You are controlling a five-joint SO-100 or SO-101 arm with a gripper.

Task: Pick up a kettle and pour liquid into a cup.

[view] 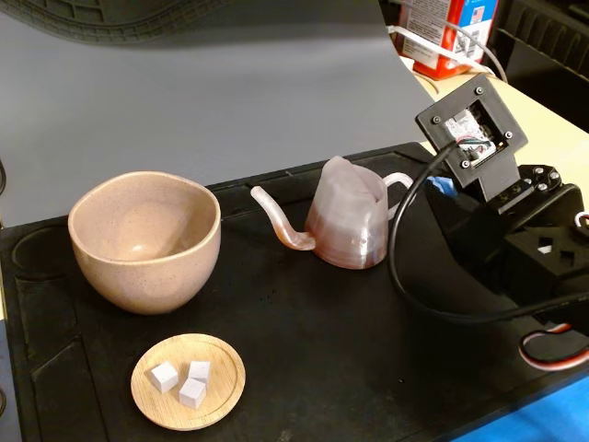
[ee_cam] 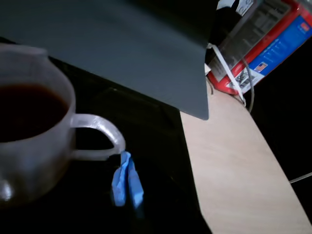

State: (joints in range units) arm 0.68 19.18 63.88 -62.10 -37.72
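the kettle (view: 348, 221) stood upright on the black mat (view: 350, 368), near its back edge, with the thin spout (view: 281, 224) curving toward the cup (view: 144, 239) at the left of the fixed view, so a tilt that way would likely carry the stream over the wide rim. the cup sat well apart from the kettle and looked empty. the wrist view showed dark reddish liquid (ee_cam: 24, 112) inside the kettle and its loop handle (ee_cam: 100, 139) facing the arm (view: 515, 230), which seemed to suit a grasp from that side. a blue object (ee_cam: 126, 183) stood just by the handle; whether it was a fingertip could not be told, nor how wide the claw was. a wooden saucer (view: 189, 382) of white cubes (view: 181, 379) lay in front of the cup, clear of the likely pouring path.
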